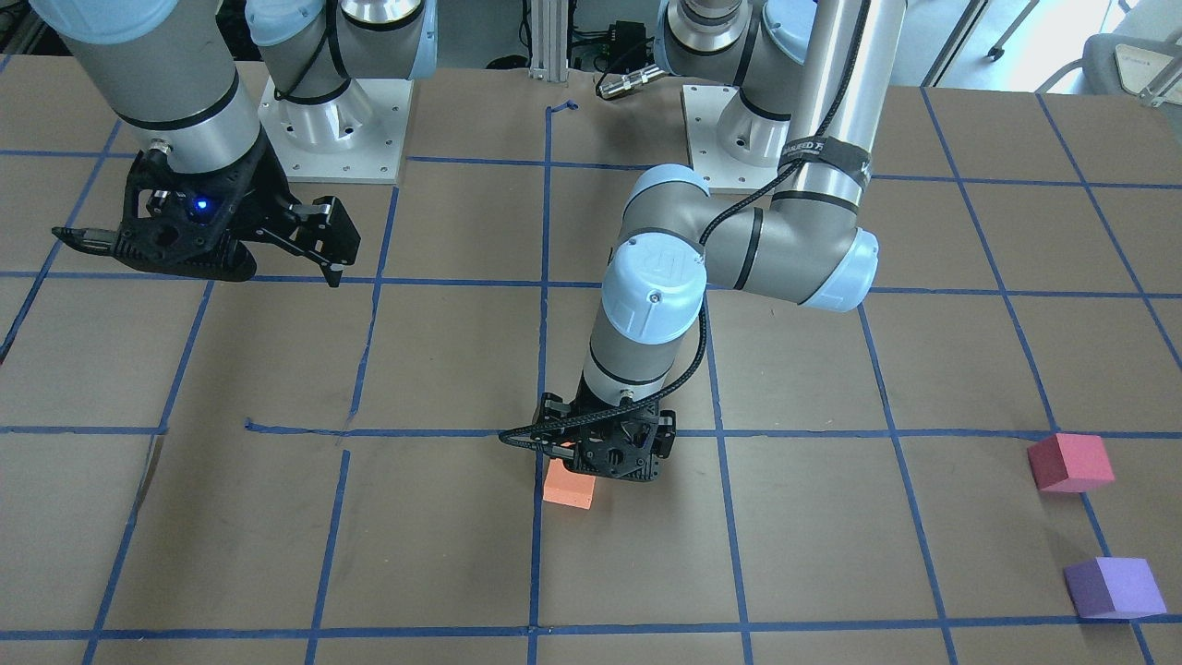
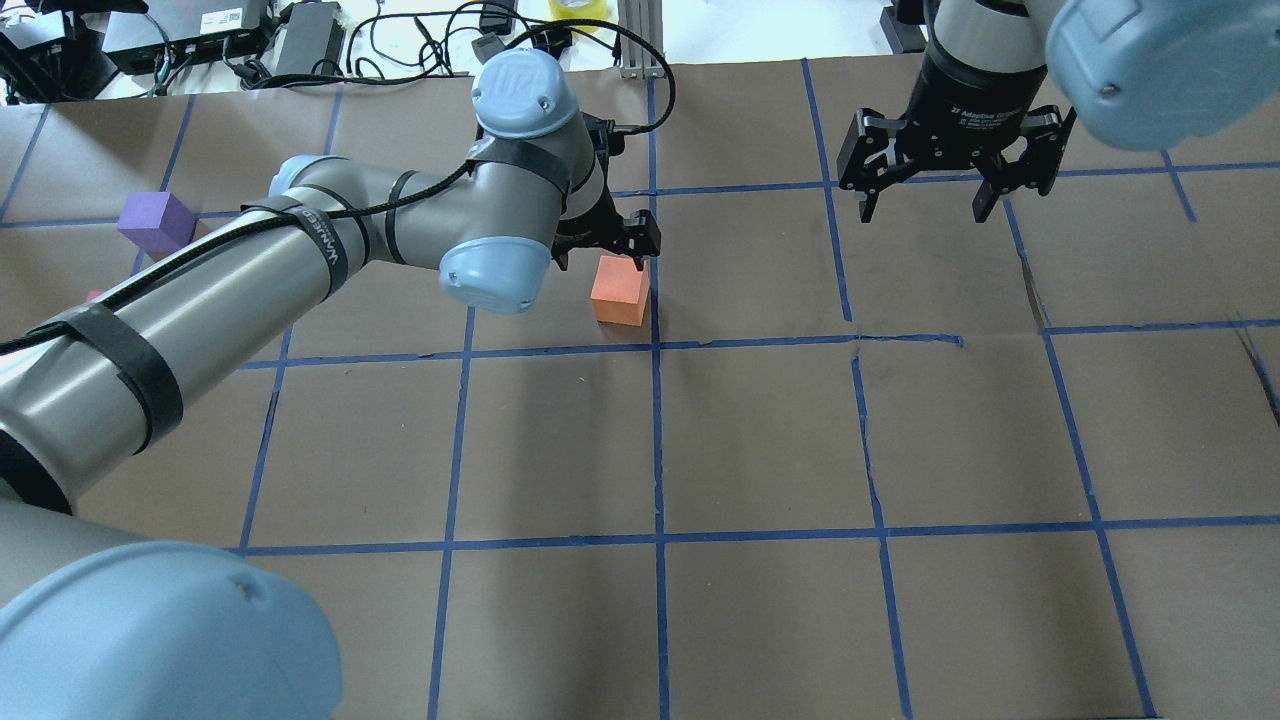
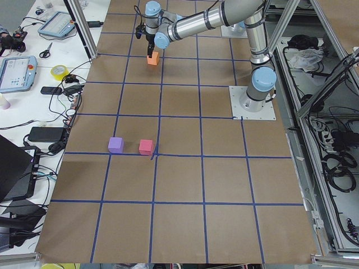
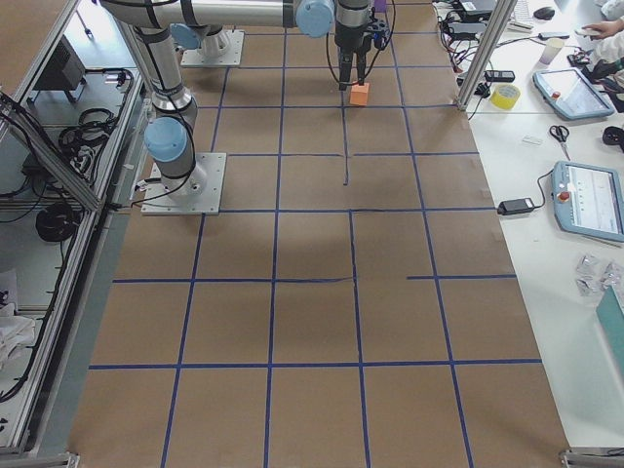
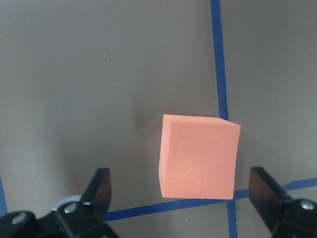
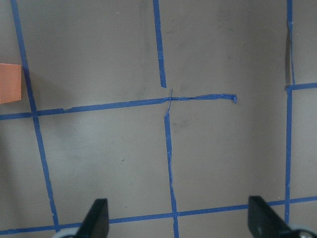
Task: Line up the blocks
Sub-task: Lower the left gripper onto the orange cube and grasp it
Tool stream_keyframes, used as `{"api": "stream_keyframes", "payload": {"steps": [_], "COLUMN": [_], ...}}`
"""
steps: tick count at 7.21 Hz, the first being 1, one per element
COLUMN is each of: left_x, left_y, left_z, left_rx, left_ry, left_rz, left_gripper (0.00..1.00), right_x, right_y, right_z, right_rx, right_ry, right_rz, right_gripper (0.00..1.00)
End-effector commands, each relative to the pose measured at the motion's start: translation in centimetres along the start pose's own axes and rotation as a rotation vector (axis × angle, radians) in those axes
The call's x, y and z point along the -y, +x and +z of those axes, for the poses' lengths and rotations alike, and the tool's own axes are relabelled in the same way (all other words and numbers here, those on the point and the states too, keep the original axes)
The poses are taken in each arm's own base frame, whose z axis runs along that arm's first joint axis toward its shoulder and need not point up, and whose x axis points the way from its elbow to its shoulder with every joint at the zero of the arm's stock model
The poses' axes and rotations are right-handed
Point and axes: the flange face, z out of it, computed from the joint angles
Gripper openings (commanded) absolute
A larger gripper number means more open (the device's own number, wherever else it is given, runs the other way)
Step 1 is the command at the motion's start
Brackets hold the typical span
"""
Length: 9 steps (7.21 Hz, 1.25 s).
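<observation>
L jaws spread wide over orange block [image 5: 199, 157] on table [image 5: 74, 74]; block sits btwn the tips, slightly skewed. R jaws open, well apart.

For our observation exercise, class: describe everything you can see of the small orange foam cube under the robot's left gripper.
The small orange foam cube is matte, with crisp edges and faint dents on its top face. It sits flat on the brown paper-covered table, by a crossing of blue tape lines, with one edge over the tape. The open left gripper hovers above it, its fingers on either side, not touching it.
</observation>
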Motion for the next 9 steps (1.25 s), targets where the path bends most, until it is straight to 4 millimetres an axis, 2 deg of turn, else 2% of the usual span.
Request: {"api": "stream_keyframes", "payload": {"steps": [1,3,5,8,9], "left_x": [0.1,0.3,0.2,0.6,0.6], "left_y": [0.9,0.8,0.7,0.5,0.5], "left_z": [2.4,3.6,4.8,5.8,5.8], "left_rx": [0.005,0.012,0.016,0.039,0.043], "left_ry": [-0.009,-0.024,-0.042,-0.044,-0.044], "left_rz": [0.004,0.083,0.082,0.083,0.081], "left_gripper": [1.00,1.00,1.00,1.00,0.96], "right_x": [0.1,-0.8,-1.4,-1.7,-1.7], "right_y": [1.0,0.9,0.9,0.8,0.8], "right_z": [-0.3,-0.1,-0.2,-0.6,-0.5], "right_rx": [0.028,0.031,0.033,0.032,0.029], "right_ry": [0.003,0.045,0.044,0.052,0.050], "right_rz": [-0.008,-0.012,-0.001,-0.006,-0.006], "right_gripper": [1.00,1.00,1.00,1.00,1.00]}}
